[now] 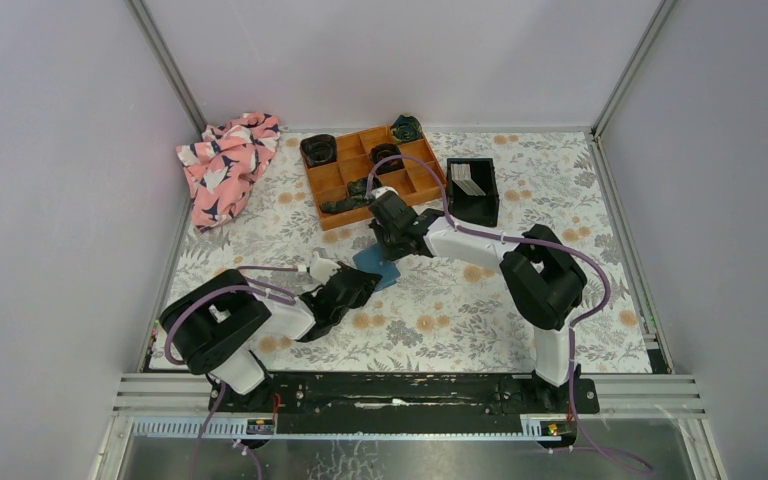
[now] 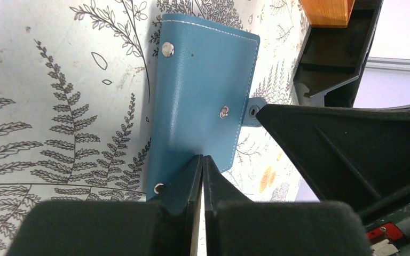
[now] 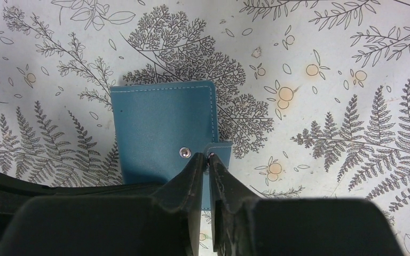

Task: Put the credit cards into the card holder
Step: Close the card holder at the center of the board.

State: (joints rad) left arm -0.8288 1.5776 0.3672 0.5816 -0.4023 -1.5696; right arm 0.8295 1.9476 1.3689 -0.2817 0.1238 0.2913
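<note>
The teal-blue card holder lies folded shut on the floral mat, its snaps showing in the left wrist view and the right wrist view. My left gripper is shut, its tips pinching the holder's near edge. It shows in the top view too. My right gripper is closing on the holder's small strap tab, just right of a snap. In the top view it sits over the holder's far side. The pale credit cards lie in a black bin.
The black square bin stands at the back right. An orange compartment tray with dark items is behind the holder. A pink patterned cloth lies at the back left. Metal frame rails border the mat.
</note>
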